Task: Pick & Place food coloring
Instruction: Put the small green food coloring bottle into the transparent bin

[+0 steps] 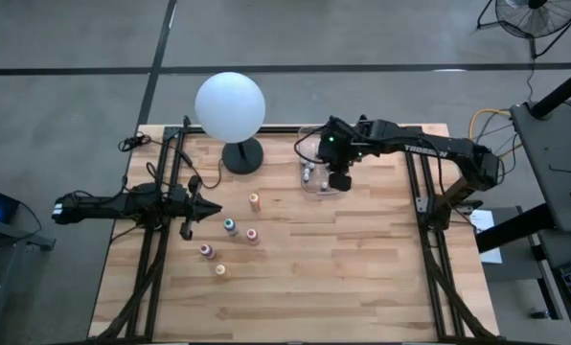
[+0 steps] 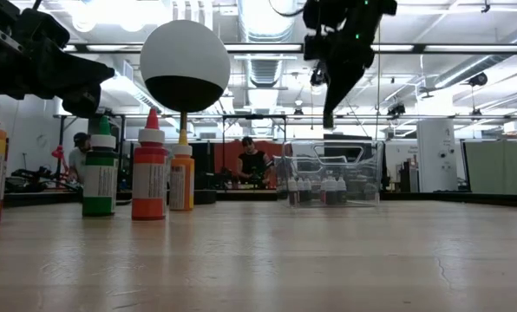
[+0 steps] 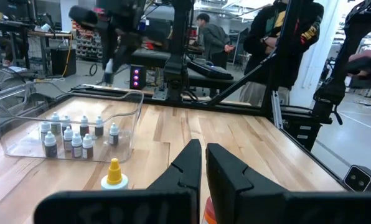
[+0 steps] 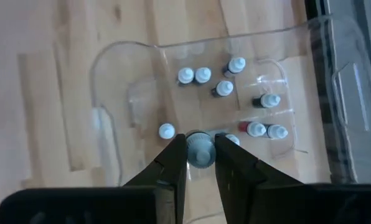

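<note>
High view: white globe lamp [image 1: 230,105] beside the clear bin [image 1: 316,179]; five colored bottles [image 1: 230,226] stand apart mid-table; left gripper [image 1: 209,208], fingers together, waits near them; low view: right gripper [image 2: 329,119] hangs above the bin; right wrist view: its fingers clamp a small bottle [image 4: 200,151] over the others inside.

- Five larger coloured dropper bottles [image 1: 229,226] stand loose on the bench [image 1: 362,278].
- One clear bin [image 4: 129,74] holds nine small dark-and-white bottles [image 4: 202,75].
- One white globe lamp [image 1: 230,105].
- Two arms.
</note>
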Motion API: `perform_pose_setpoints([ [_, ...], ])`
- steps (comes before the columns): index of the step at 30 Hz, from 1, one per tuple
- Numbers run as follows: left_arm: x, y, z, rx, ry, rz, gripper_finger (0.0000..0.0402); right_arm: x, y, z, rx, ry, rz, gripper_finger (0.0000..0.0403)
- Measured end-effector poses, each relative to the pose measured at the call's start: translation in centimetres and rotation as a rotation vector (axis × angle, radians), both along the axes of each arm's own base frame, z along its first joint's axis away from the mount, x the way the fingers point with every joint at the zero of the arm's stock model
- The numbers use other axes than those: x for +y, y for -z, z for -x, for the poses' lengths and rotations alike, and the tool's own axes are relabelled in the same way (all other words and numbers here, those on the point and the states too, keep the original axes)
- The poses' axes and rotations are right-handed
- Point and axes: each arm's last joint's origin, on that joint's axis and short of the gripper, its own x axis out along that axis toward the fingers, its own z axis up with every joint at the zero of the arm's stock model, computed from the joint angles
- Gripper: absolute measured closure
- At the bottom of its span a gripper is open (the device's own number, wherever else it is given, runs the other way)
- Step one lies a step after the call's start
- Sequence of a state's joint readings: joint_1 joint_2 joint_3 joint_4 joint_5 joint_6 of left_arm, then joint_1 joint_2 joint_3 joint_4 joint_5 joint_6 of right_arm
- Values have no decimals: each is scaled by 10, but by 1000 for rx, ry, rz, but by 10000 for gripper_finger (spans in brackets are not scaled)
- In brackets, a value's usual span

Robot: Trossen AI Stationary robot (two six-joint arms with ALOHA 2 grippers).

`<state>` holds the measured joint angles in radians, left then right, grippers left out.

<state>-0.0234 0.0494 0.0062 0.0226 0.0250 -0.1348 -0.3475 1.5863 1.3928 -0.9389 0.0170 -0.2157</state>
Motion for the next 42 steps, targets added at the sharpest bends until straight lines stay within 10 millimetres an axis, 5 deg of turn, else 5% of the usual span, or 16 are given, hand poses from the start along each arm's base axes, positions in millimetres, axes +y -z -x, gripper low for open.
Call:
perform_pose_setpoints([
  [24,0,0,0,0,-1,0,401,-22,69,-6,2,57,-57,345],
  [42,0,0,0,1,0,0,401,-40,81,-10,-14,-28,-62,345],
])
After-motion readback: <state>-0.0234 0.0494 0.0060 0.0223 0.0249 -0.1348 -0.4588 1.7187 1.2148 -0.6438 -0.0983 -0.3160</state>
